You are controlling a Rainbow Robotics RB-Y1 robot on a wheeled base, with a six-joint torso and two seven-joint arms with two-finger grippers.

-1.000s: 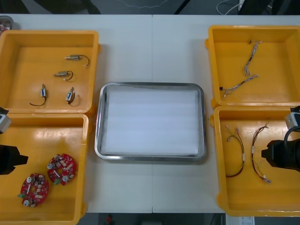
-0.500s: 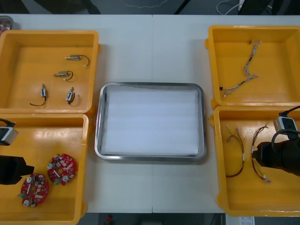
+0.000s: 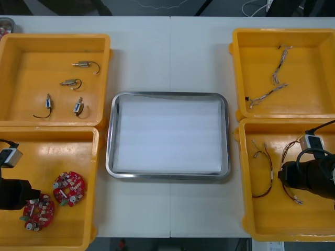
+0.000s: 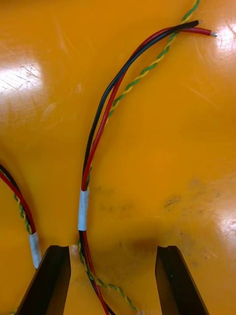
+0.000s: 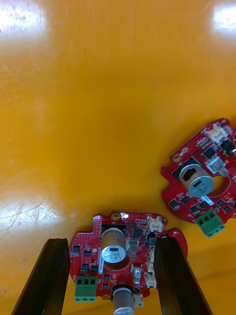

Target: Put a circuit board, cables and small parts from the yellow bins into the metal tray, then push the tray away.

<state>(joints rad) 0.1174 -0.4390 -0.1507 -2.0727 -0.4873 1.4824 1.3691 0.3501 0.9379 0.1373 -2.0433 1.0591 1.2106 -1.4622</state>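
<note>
Two round red circuit boards [image 3: 68,188] lie in the near left yellow bin [image 3: 52,144]. My left gripper [image 3: 32,198] is low over the nearer board [image 5: 120,263], open, one finger on each side of it; the other board [image 5: 201,182] lies just beyond. In the near right yellow bin [image 3: 246,209] lie two red, black and yellow cables [image 3: 266,172]. My right gripper [image 3: 282,178] hangs open over one cable [image 4: 98,147], which runs between the fingers, closer to one finger [image 4: 51,275]. The metal tray [image 3: 167,175], white inside, holds nothing.
The far left bin [image 3: 107,57] holds several small metal parts [image 3: 70,82]. The far right bin [image 3: 235,68] holds twisted blue and white cables [image 3: 272,86]. Bin walls stand close on both sides of the tray. Bare table lies beyond the tray.
My left gripper has moved toward the table's near edge onto the nearer board. My right gripper has come down over the cable. Nothing has been picked up.
</note>
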